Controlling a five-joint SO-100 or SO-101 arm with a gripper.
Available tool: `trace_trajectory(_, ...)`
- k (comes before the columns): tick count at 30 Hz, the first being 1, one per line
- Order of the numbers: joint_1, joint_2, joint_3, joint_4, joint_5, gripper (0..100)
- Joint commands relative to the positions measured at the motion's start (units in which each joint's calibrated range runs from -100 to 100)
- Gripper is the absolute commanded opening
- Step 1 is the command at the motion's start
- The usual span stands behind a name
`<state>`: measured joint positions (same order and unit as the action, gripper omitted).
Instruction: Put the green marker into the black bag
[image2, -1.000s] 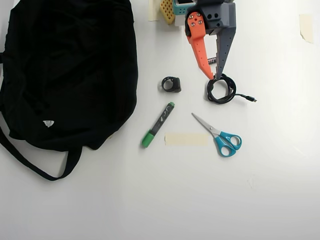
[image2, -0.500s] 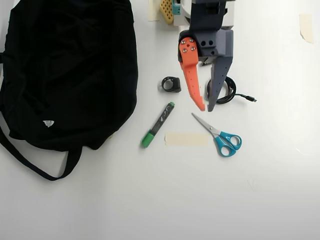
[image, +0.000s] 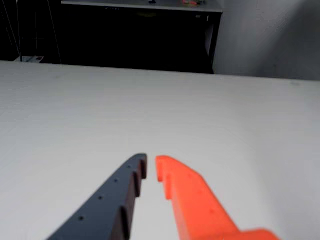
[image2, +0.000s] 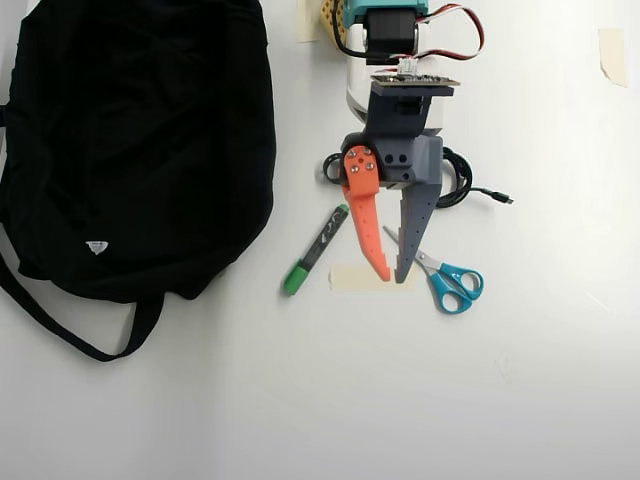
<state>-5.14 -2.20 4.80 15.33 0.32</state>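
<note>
In the overhead view the green marker lies slanted on the white table, its green cap toward the lower left, between the black bag and my gripper. The bag fills the upper left, a strap trailing below it. My gripper has one orange and one dark grey finger; their tips are nearly together with a narrow gap, and nothing is between them. It hangs just right of the marker, over a strip of tape. In the wrist view my gripper points at bare table; marker and bag are out of that view.
Blue-handled scissors lie just right of the gripper tips. A beige tape strip is under the tips. A black cable coils under the gripper's body. A dark desk stands beyond the table's far edge.
</note>
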Motion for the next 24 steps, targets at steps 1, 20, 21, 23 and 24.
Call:
trace_trajectory(1,0.06,0.96,-2.01,-3.79,0.31,2)
trace_trajectory(20,0.66,0.87,2.21,-6.37,0.36,2)
trace_trajectory(21,0.73,0.87,1.85,-6.37,0.42,2)
trace_trajectory(23,0.88,0.87,2.03,-6.37,0.36,2)
trace_trajectory(24,1.1,0.96,1.49,-6.54,-0.11,2)
